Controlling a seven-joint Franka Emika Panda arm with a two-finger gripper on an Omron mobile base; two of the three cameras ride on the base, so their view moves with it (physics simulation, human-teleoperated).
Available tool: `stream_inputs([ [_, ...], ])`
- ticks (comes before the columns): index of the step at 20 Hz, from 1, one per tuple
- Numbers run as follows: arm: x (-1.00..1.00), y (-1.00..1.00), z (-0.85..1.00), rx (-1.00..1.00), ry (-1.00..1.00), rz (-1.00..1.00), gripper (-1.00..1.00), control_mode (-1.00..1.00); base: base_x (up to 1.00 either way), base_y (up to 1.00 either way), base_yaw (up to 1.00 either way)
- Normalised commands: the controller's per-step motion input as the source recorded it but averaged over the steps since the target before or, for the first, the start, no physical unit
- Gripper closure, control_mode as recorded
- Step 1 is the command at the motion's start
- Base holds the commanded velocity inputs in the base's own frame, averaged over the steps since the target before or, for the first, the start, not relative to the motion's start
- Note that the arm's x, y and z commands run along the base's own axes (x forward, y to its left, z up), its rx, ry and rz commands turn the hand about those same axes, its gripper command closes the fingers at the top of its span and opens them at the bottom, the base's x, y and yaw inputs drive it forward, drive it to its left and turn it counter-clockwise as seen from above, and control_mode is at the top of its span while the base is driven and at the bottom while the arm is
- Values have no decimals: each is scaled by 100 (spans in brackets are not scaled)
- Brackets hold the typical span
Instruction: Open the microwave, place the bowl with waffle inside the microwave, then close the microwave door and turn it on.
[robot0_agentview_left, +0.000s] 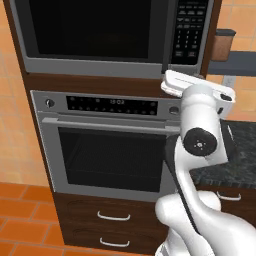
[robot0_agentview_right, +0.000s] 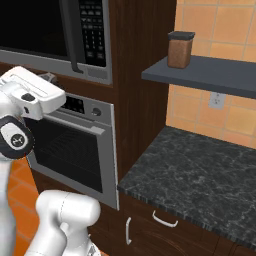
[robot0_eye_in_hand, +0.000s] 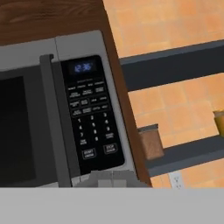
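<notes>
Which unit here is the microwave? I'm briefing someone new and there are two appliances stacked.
In the dark wood cabinet column left of the black stone counter, it is the upper box: the microwave. Unlike the steel wall oven below, with its knobs and bar handle, it has a black keypad panel on the right.

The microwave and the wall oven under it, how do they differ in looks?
The microwave has a black keypad panel on its right; the wall oven has a dark control strip across its top with a knob at each end. The microwave door has a dark curved vertical handle; the oven has a horizontal steel bar. Both are silver-framed with dark windows, closed, and set in the same dark wood cabinet.
</notes>
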Motion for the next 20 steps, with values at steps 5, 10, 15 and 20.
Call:
stream_inputs([
  [5, 0, 0, 26, 0, 18, 23, 100, -100, 0, 0, 0],
  [10, -2, 0, 23, 0, 20, 11, 100, -100, 0, 0, 0],
  [15, 3, -1, 3, 0, 7, 0, 100, -100, 0, 0, 0],
  [20, 19, 0, 0, 0, 2, 0, 100, -100, 0, 0, 0],
])
